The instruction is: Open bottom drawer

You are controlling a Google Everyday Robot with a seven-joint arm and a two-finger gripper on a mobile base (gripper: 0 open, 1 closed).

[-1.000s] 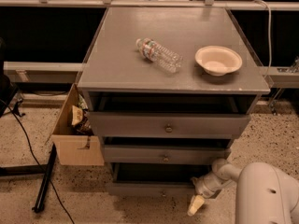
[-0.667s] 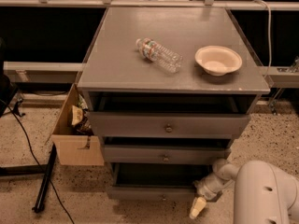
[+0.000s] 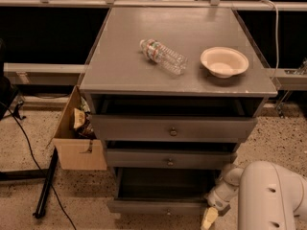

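The grey cabinet (image 3: 177, 83) has three drawers. The bottom drawer (image 3: 160, 206), slimmest front, stands pulled out toward me, its dark inside (image 3: 165, 183) showing. The middle drawer (image 3: 169, 159) and the top drawer (image 3: 171, 128) stick out less. My gripper (image 3: 209, 218) is at the lower right, low by the bottom drawer's right front corner, at the end of the white arm (image 3: 268, 198). A pale fingertip points down at the floor.
A clear plastic bottle (image 3: 163, 56) lies on the cabinet top beside a cream bowl (image 3: 224, 61). An open cardboard box (image 3: 76, 133) stands on the floor at the cabinet's left. A black stand leg and cables (image 3: 45, 186) lie at the lower left.
The bottom drawer has come out further toward me. My gripper and arm have moved slightly down and toward the frame's lower edge.
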